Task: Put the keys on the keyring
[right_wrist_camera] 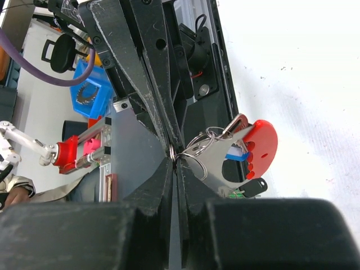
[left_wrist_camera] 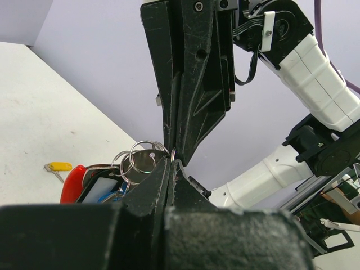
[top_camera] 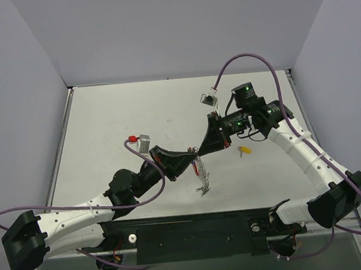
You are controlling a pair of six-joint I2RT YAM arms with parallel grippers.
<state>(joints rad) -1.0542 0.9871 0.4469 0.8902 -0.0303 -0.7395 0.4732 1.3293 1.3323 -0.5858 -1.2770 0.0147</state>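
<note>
Above the middle of the table my two grippers meet tip to tip. The left gripper (top_camera: 193,154) and the right gripper (top_camera: 201,150) are each shut on the wire of the keyring (top_camera: 200,168), which hangs between them. The silvery rings (left_wrist_camera: 135,147) sit where the two grippers meet. Under them dangle a red-headed key (left_wrist_camera: 72,183) and a blue-and-white tag. From the right gripper (right_wrist_camera: 175,161), the rings (right_wrist_camera: 197,144) carry a flat metal tag, the red head (right_wrist_camera: 263,143), a black key (right_wrist_camera: 256,185) and a bit of green. A yellow key (top_camera: 245,149) lies loose on the table.
Purple cables (top_camera: 250,58) loop over both arms. A white connector (top_camera: 209,98) hangs above the right wrist and another (top_camera: 144,140) by the left. Grey walls close the white table (top_camera: 115,115) on three sides. A black base plate (top_camera: 195,235) runs along the near edge.
</note>
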